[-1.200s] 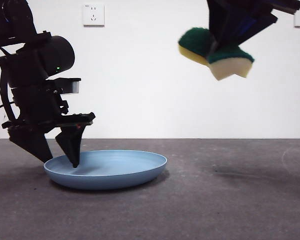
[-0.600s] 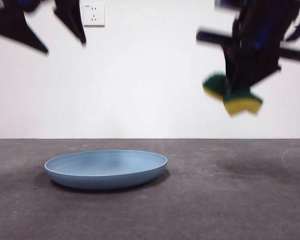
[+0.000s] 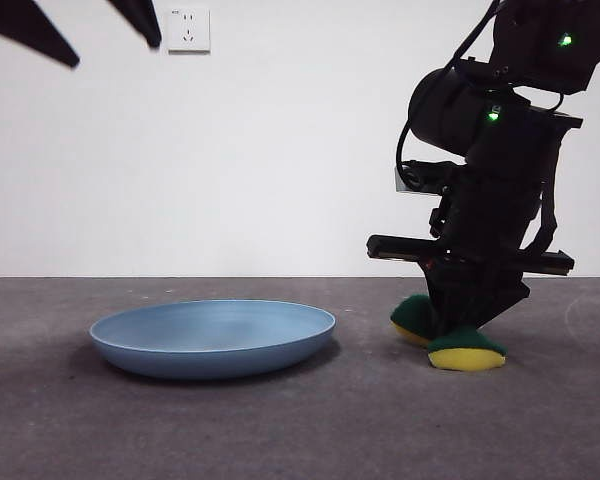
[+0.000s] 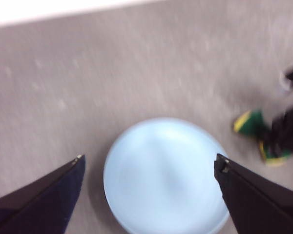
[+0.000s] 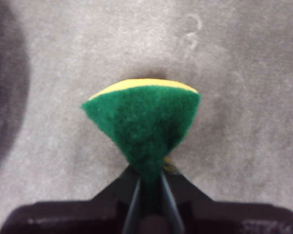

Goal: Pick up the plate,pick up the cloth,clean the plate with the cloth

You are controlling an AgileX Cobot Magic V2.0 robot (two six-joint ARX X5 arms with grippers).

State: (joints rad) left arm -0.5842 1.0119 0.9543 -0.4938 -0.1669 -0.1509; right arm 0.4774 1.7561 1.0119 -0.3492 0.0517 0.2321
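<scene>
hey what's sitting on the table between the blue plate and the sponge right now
Nothing. In the front view only bare grey table separates the plate from the sponge, which the right end effector pinches; the left wrist view agrees.

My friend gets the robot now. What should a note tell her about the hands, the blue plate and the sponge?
Right hand: shut on the yellow sponge block with the dark green scouring layer, pinched at its waist, low at the grey table.
Left hand: open, empty, high above the round light-blue plastic plate.
The plate lies flat on the table, apart from the sponge.
Done: sponge gripped.
Left: pick up the plate, wipe it with the sponge.
</scene>
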